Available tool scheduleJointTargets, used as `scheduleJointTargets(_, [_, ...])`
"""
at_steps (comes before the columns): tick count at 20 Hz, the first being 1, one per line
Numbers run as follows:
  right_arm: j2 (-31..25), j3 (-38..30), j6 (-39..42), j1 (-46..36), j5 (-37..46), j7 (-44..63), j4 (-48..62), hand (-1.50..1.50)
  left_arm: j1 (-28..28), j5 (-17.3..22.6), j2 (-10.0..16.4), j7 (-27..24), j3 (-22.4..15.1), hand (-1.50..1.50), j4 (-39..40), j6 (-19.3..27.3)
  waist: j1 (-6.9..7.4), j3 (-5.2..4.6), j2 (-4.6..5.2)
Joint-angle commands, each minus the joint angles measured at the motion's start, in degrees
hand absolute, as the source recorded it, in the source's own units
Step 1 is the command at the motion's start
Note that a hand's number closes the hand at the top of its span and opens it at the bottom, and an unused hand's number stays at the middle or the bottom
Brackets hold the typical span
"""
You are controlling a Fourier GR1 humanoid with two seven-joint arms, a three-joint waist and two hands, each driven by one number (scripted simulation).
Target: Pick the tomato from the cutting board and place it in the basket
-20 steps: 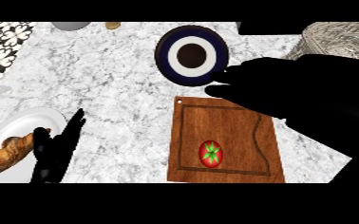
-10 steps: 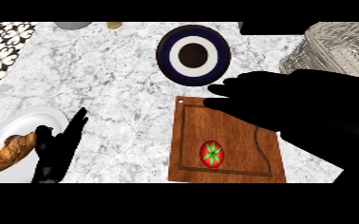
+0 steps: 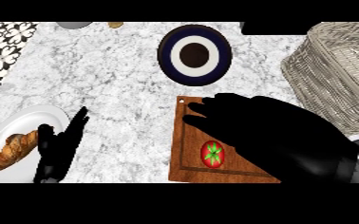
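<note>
- While spread over the far part of the cutting board (image 3: 186,163), grasps nothing: right hand (image 3: 245,118) released, with fingers (image 3: 200,109) nearly straight and pointing toward the left of the view.
- Comes in from the lower right corner, with the forearm hiding the right side of the board.
- Tomato (image 3: 213,154) on the near part of the board, red with a green star on top, just beside the lower edge of the right hand; touching it or not, cannot tell.
- Basket (image 3: 329,71), pale and woven, on the marbled bench (image 3: 119,85) at the right edge, beyond the board and apart from the tomato.
- Left hand (image 3: 60,147) resting at the lower left, also released, fingers up, holding nothing.
- Just to the left of it, a white plate (image 3: 32,116) carrying a piece of bread (image 3: 17,147).
- Beyond the far edge of the board, a dark blue plate (image 3: 167,57) with a white ring and a dark middle.
</note>
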Motion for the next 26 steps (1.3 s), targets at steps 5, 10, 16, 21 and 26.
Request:
scheduleJointTargets(5, [2.11, 5.16, 1.31, 6.72, 13.45, -6.15, 2.79, -1.5, 0.71, -0.09, -1.78, 1.93, -0.27, 0.0, 5.34, -0.59, -0.03, -0.72, 0.61])
scheduleJointTargets(10, [3.61, 7.94, -2.13, 12.67, 21.36, -11.67, 3.29, -1.5, 4.02, -0.66, -2.04, -0.09, -0.7, 0.0, 3.87, -1.49, 0.0, -0.69, 0.49])
scheduleJointTargets(16, [5.2, 9.29, -4.69, 14.37, 28.63, -18.15, 8.32, -1.5, 1.11, -1.18, -1.82, 3.48, 0.3, 0.0, 3.32, -0.85, 0.03, -0.7, 0.55])
scheduleJointTargets(21, [4.92, 9.93, -4.76, 16.32, 32.89, -21.6, 8.89, -1.5, -1.13, -1.47, -2.31, 4.31, 0.78, 0.0, 3.94, -1.26, -0.33, -0.73, 0.47])
scheduleJointTargets(26, [8.61, 9.77, -6.83, 16.89, 35.71, -24.02, 13.3, -1.5, 4.05, -1.35, -1.4, 1.48, 1.84, 0.0, 1.89, -2.69, 0.18, -0.74, 0.46])
